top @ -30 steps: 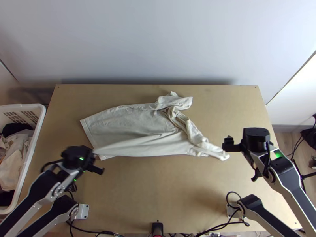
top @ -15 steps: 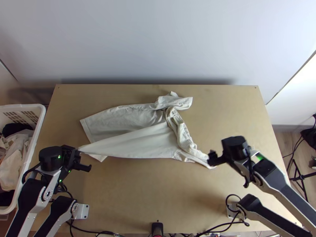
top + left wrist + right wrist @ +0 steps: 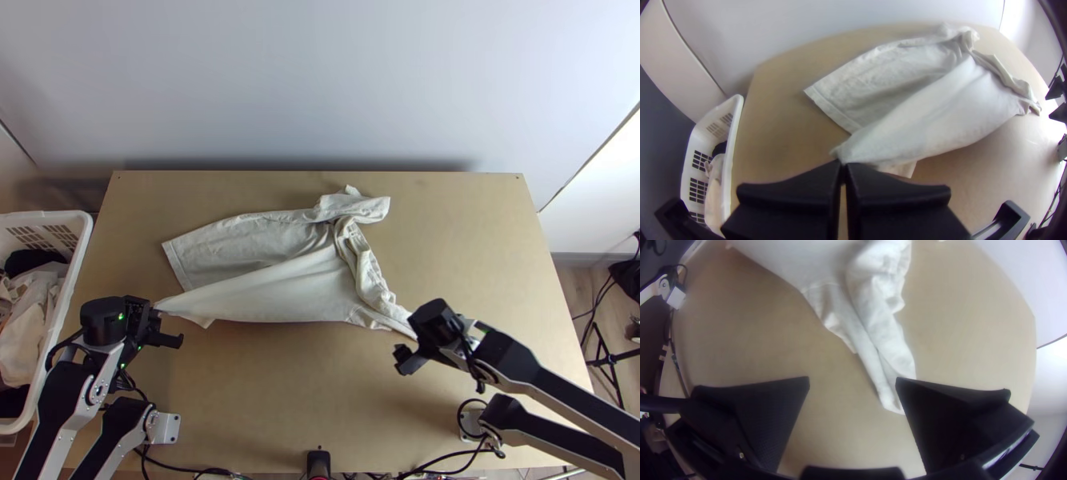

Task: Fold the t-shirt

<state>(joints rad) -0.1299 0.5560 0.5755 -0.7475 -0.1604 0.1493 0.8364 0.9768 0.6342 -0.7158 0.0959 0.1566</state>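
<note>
Black left end effector [image 3: 154,310] pinching an off-white cloth t-shirt [image 3: 280,284]
From the pinched tip, the shirt widens toward two o'clock across the light wooden bench [image 3: 304,392], smooth, then bunched; the black right end effector [image 3: 406,344], spread, has it toward ten o'clock.

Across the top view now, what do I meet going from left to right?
White laundry basket → left gripper, shut on a hem corner → t-shirt, lying rumpled → right gripper, open → black stand beyond the table's right edge.
</note>
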